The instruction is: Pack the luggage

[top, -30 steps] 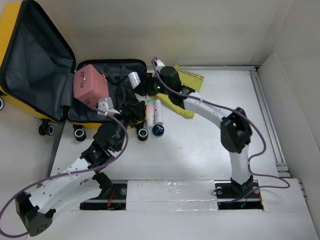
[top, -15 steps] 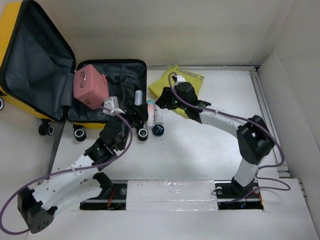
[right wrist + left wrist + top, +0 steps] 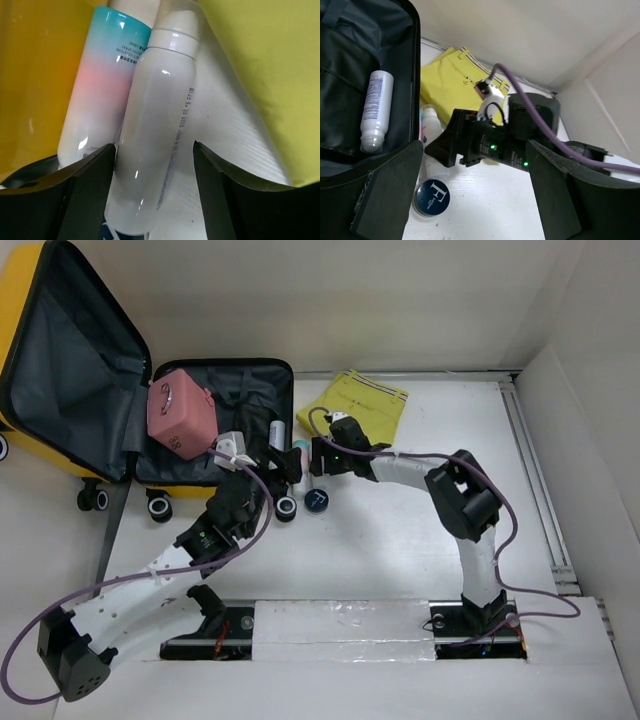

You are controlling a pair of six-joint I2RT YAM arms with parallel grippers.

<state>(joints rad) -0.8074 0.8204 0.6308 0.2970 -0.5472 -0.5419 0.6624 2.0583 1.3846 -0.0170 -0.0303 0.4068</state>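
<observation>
The luggage (image 3: 75, 370) lies wide open at the far left of the bench (image 3: 420, 530). A pink case (image 3: 180, 412) and a white bottle (image 3: 277, 433) lie inside it. Just beside the luggage, a second white bottle (image 3: 155, 100) and a pink and blue bottle (image 3: 102, 95) lie on the bench, touching. A round tin (image 3: 317, 501) sits near them, and a yellow cloth (image 3: 362, 403) lies behind. The right hand (image 3: 152, 147) is spread apart around the second white bottle and is not squeezing it. The left hand (image 3: 475, 150) hangs close by, spread wide, with nothing in it.
</observation>
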